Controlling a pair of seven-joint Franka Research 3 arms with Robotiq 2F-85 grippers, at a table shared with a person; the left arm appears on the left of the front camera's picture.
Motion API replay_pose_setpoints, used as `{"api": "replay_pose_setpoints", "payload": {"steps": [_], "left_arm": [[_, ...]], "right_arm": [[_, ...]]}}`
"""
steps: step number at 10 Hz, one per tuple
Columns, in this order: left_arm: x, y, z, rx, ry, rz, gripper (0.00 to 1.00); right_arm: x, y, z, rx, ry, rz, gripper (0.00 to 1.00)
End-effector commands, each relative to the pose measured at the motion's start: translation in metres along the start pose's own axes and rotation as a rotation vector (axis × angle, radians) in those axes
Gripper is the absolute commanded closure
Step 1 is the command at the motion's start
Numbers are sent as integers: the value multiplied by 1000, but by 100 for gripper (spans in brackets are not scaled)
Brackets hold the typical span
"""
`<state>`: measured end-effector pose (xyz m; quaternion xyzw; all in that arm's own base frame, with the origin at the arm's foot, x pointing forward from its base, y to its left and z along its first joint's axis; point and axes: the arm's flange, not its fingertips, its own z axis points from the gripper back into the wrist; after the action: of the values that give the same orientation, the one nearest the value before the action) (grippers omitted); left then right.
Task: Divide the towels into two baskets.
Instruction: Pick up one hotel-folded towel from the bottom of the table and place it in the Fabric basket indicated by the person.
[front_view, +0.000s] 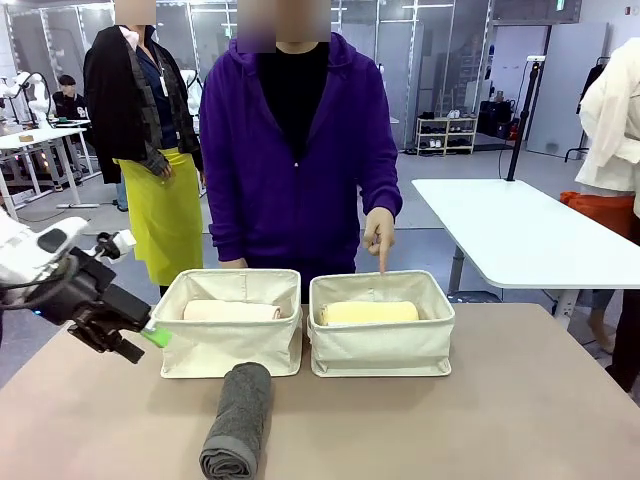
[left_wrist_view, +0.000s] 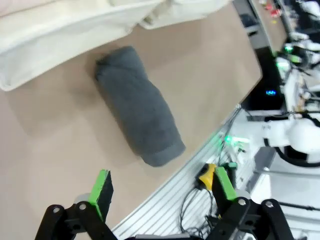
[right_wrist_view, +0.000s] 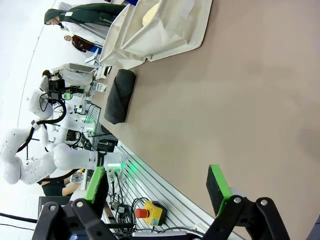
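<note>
A dark grey rolled towel (front_view: 238, 420) lies on the table in front of the two cream baskets, also seen in the left wrist view (left_wrist_view: 137, 104) and the right wrist view (right_wrist_view: 120, 95). The left basket (front_view: 230, 345) holds a pale pink towel (front_view: 231, 311). The right basket (front_view: 381, 346) holds a yellow towel (front_view: 369, 313), and the person's finger (front_view: 381, 255) points down into it. My left gripper (front_view: 152, 337) hovers open just left of the left basket, empty (left_wrist_view: 162, 187). My right gripper (right_wrist_view: 157, 183) stands open and empty over bare table. The white towel is out of view.
A person in a purple hoodie (front_view: 296, 150) stands at the far side behind the baskets. The table's near edge (right_wrist_view: 165, 187) with cables and a stop button (right_wrist_view: 150, 212) lies below it. Bare tabletop (front_view: 480, 420) spreads to the right.
</note>
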<state>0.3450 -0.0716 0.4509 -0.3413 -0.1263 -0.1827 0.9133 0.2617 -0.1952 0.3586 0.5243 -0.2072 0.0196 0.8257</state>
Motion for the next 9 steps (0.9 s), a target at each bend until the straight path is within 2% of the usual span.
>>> {"api": "replay_pose_setpoints", "payload": {"steps": [1,2,5,9], "left_arm": [[-35,-6,-40,138,7,100,0],[-35,-9,-55,191,5,110,0],[-37,-21,-99,222,82,124,0],[-42,-33,-135,333,75,205,0]], "right_arm": [[0,4,1,3,-9,-13,0],[0,4,1,3,-9,-13,0],[0,4,1,3,-9,-13,0],[0,4,1,3,-9,-13,0]]}}
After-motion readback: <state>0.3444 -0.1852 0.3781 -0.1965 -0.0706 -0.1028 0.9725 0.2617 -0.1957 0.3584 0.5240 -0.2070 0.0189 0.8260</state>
